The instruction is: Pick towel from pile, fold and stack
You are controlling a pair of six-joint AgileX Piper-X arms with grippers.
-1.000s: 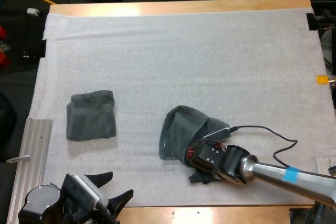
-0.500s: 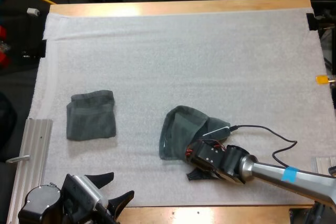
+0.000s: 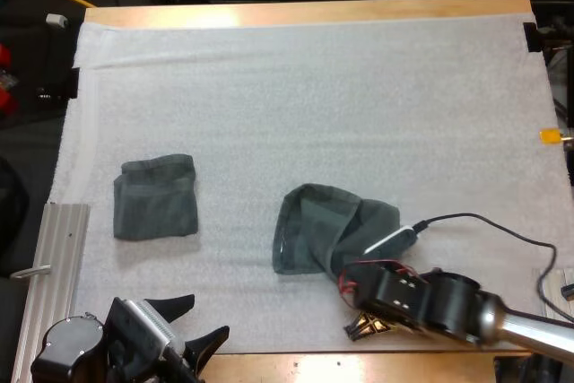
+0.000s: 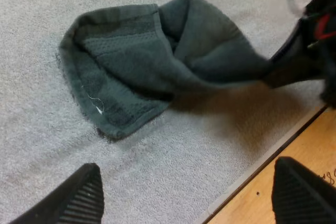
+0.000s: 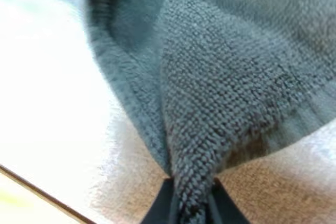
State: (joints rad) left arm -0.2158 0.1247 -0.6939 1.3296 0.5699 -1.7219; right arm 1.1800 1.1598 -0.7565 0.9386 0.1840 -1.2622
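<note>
With right fingers (image 5: 160, 211) pinching the towel (image 3: 314, 230) corner and left fingers (image 4: 79, 198) spread, a slow low pull should flatten it.

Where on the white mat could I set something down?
The far half of the mat is bare, also the gap between the folded towel and the crumpled towel. Crowded near the front edge: left gripper, and right gripper pinching that towel.

Right gripper (image 5: 190, 209) has drawn back, now farther from the folded towel (image 3: 155, 196) than one second ago. The crumpled towel (image 3: 316, 232), clamped at one corner between the fingers, has been pulled out longer on its side facing away from the folded towel.
</note>
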